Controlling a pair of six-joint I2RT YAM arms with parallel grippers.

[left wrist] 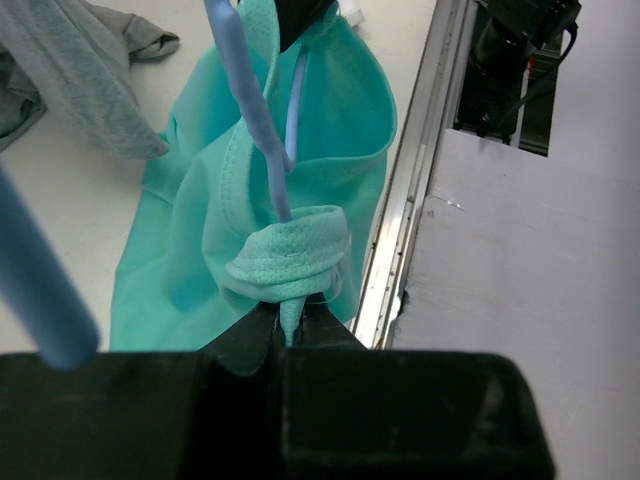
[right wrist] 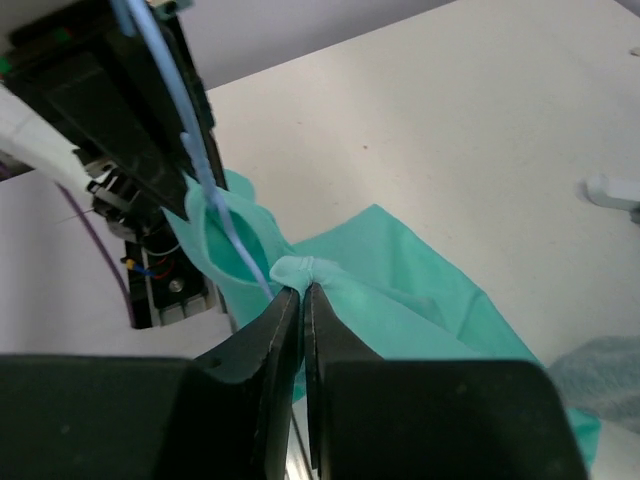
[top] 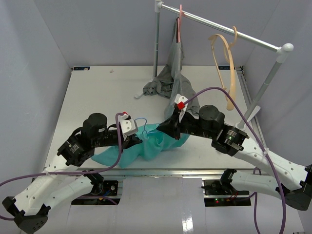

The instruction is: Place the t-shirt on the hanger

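Observation:
The teal-green t-shirt lies bunched near the table's front edge between the two arms. My left gripper is shut on a rolled fold of it. My right gripper is shut on another pinch of its cloth. The thin light-blue wire hanger runs into the shirt's opening; its wire shows in the left wrist view and in the right wrist view. Most of the hanger is hidden inside the cloth.
A grey garment hangs from a pink hanger on the rail and trails on the table. A tan wooden hanger hangs further right. The table's metal front edge is close by the shirt.

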